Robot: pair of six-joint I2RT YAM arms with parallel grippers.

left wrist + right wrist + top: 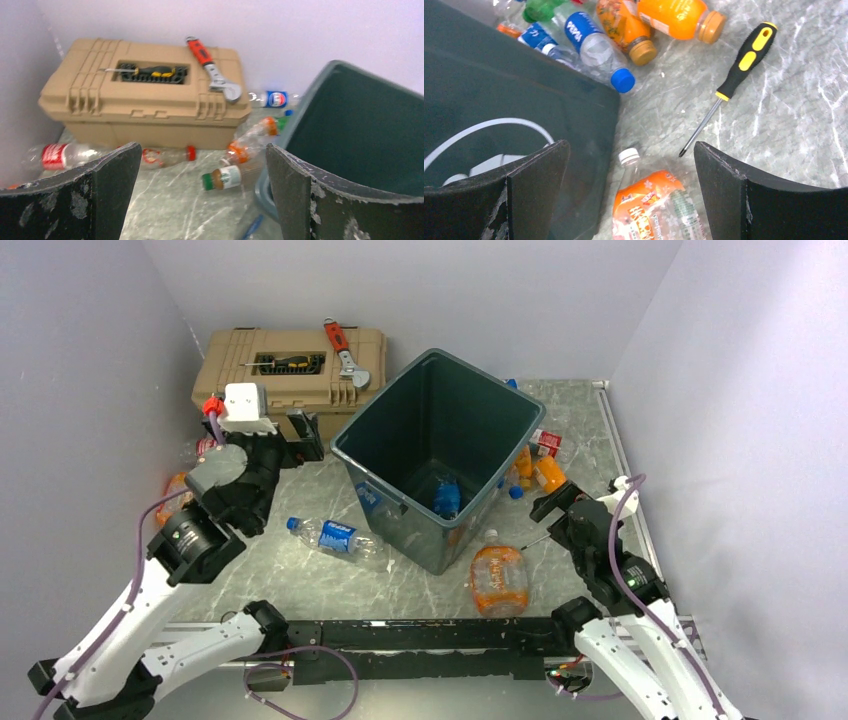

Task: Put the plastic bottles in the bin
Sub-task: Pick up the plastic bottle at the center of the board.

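Note:
The dark green-grey bin (pixel 440 455) stands mid-table with a blue-labelled bottle (pixel 446 495) lying inside it. On the table lie a blue-label bottle (pixel 335 537) to the bin's left and a crushed orange-label bottle (pixel 497 578) at its near corner. My left gripper (pixel 305 435) hangs open and empty between toolbox and bin; the left wrist view shows it (pixel 202 195) above bare table, with red-capped (pixel 165 155) and green-capped (pixel 225 177) bottles beyond. My right gripper (pixel 560 502) is open and empty, held above the table to the right of the orange-label bottle (pixel 659 205).
A tan toolbox (pixel 290 365) stands at the back left with a red wrench (pixel 345 350) on its lid. A yellow-handled screwdriver (pixel 731 82) lies right of the bin. More bottles (pixel 596 50) crowd the bin's far right corner, and others lie along the left wall (pixel 57 155).

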